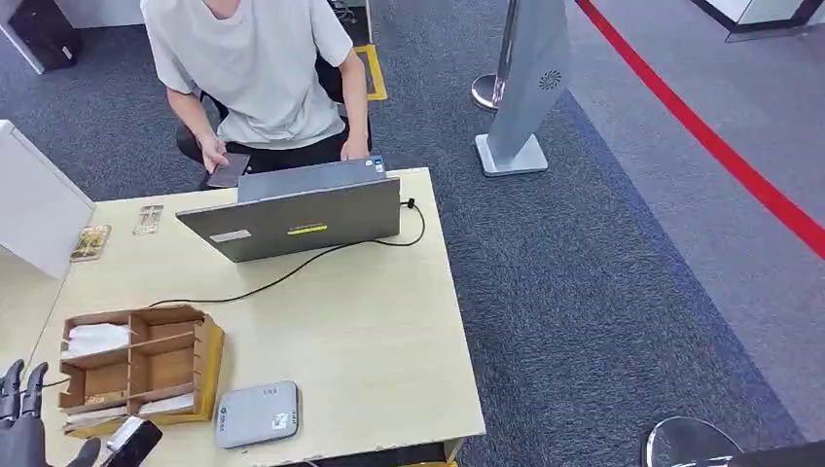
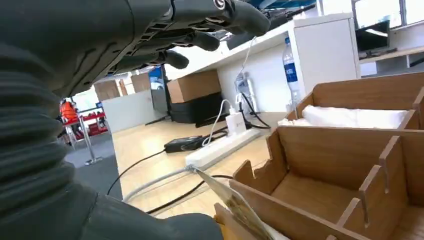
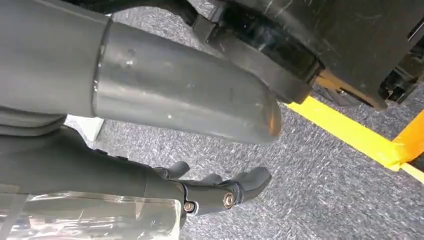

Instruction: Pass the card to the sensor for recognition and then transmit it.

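A wooden divided box (image 1: pixel 146 365) stands at the table's near left, with cards in its front slots (image 1: pixel 161 405). Right of it lies the flat grey sensor (image 1: pixel 256 413). My left hand (image 1: pixel 23 420) is raised at the table's near left corner, just left of the box, fingers apart and holding nothing. In the left wrist view its fingers (image 2: pixel 200 22) spread above and its thumb (image 2: pixel 165 227) lies below, close to a card (image 2: pixel 232 204) that leans out of the box's nearest slot (image 2: pixel 300 210). My right hand (image 3: pixel 215 192) hangs over grey carpet, fingers loosely bent, holding nothing.
A person (image 1: pixel 253 68) sits behind an open laptop (image 1: pixel 297 216) at the table's far side; its cable (image 1: pixel 292 272) runs across the table. Loose cards (image 1: pixel 89 241) lie far left beside a white partition (image 1: pixel 34 204). A dark glossy object (image 1: pixel 133 440) mounted on my left hand is by the box's near corner.
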Robot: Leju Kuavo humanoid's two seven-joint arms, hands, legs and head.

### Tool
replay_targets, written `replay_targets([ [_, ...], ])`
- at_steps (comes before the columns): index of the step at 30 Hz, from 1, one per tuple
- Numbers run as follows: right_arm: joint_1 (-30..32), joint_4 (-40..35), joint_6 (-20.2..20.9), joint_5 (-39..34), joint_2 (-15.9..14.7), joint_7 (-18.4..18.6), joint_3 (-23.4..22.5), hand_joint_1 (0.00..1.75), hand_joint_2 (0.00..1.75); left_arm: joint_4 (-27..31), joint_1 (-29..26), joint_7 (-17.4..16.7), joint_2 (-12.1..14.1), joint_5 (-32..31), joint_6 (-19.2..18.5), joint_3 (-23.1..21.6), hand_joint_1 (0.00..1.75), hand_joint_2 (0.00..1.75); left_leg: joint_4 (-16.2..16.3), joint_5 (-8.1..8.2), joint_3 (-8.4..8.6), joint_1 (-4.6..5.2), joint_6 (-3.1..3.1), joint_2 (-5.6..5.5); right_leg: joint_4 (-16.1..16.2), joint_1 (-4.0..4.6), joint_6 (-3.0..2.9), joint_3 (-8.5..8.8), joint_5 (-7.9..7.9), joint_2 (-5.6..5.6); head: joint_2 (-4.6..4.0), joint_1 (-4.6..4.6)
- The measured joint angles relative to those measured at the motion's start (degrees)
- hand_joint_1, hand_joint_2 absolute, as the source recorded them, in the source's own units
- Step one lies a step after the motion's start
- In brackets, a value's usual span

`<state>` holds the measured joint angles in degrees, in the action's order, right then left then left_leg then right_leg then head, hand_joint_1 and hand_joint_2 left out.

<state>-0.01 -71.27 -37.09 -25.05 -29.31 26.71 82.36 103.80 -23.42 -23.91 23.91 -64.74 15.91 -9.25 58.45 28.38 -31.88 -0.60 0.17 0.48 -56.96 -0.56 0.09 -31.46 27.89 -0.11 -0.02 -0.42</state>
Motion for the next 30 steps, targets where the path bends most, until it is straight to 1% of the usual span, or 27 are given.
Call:
replay_targets([
  [7, -0.04, 0.85, 0.31, 0.00, 0.00, -0.68, 0.00, 0.00, 0.00, -2.25, 1.81, 0.77, -1.60, 0.02, -0.09, -0.28, 0.00, 1.75, 0.00, 0.00, 0.00, 0.00, 0.00, 0.00, 0.00, 0.00, 0.00, -0.01, 0.00, 0.00, 0.00, 0.00],
  [16, -0.31, 1.60, 0.94, 0.35, 0.07, -1.01, 0.00, 0.00, 0.00, -5.25, 4.38, 1.66, -3.04, 0.24, -0.55, -0.83, 0.00, 1.75, 0.00, -0.03, 0.01, 0.00, -0.03, -0.02, 0.00, 0.00, -0.05, 0.00, -0.04, -0.01, 0.00, 0.00],
  [27, -0.32, 1.92, 0.98, 0.66, 0.07, -1.01, 0.02, 0.00, 0.00, -7.19, 5.14, 1.38, -3.47, 1.55, -0.87, -1.27, 0.00, 1.75, 0.01, -0.02, 0.00, -0.01, -0.03, -0.01, 0.00, 0.00, -0.06, -0.01, -0.04, -0.01, 0.00, 0.00],
  [30, -0.35, 1.90, 0.87, 0.87, 0.07, -0.11, 0.02, 0.00, 0.00, -7.49, 4.95, 0.72, -3.54, 1.86, -0.87, -1.12, 0.00, 1.75, 0.01, -0.02, 0.00, -0.01, -0.03, -0.01, 0.00, 0.00, -0.06, -0.01, -0.04, -0.01, 0.00, 0.00],
])
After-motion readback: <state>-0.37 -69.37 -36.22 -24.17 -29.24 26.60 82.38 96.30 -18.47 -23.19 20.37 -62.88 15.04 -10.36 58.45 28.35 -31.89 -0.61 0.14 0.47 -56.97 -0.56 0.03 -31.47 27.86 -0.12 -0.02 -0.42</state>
